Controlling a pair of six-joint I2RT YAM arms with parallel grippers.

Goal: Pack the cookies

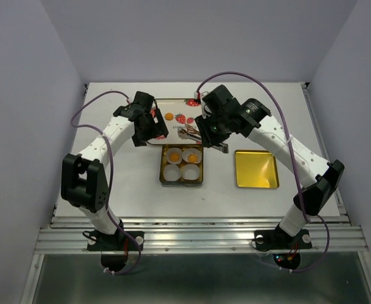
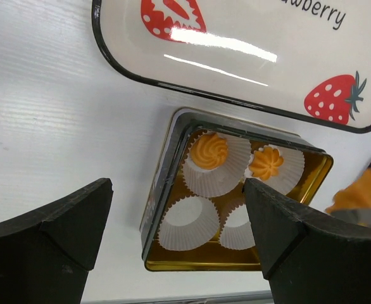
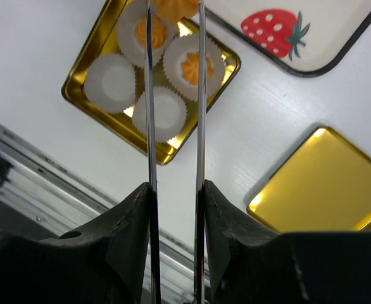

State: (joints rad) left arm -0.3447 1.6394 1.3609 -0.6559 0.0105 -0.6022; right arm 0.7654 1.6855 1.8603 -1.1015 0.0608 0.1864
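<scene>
Two of the cookies (image 2: 209, 151) (image 2: 266, 163) sit in the far pair of pleated white paper cups (image 2: 188, 221). They are orange-yellow swirls with ridged, flower-like edges, each smaller than its cup. The near two cups are empty.

A third cookie (image 3: 176, 7) is pinched between the tips of the tongs in my right gripper (image 3: 174, 16). The tongs' long, thin metal arms stand part-way closed on either side of it. From the left wrist camera this cookie is only an orange blur at the right edge, off the far right corner of the tin, and I cannot tell how high it hangs.

On the overhead view I see a small orange spot on the tray, which I take to be the fourth cookie (image 1: 169, 116). It is too small for me to make out its edge.

All four cups stand two by two in a square tin (image 2: 166, 183), dark outside and mirror-gold inside. Its shallow gold lid (image 1: 256, 168) lies flat to the right, apart from the tin.

Beyond the tin lies a glossy white oblong tray (image 2: 249, 69) with a black rim, rounded corners and red strawberry prints.

My left gripper (image 2: 178, 183) hangs over the tin's left side. Its blunt black fingers are spread wide, with nothing between them.

Everything rests on a white table (image 2: 59, 126) with a faint grain.
</scene>
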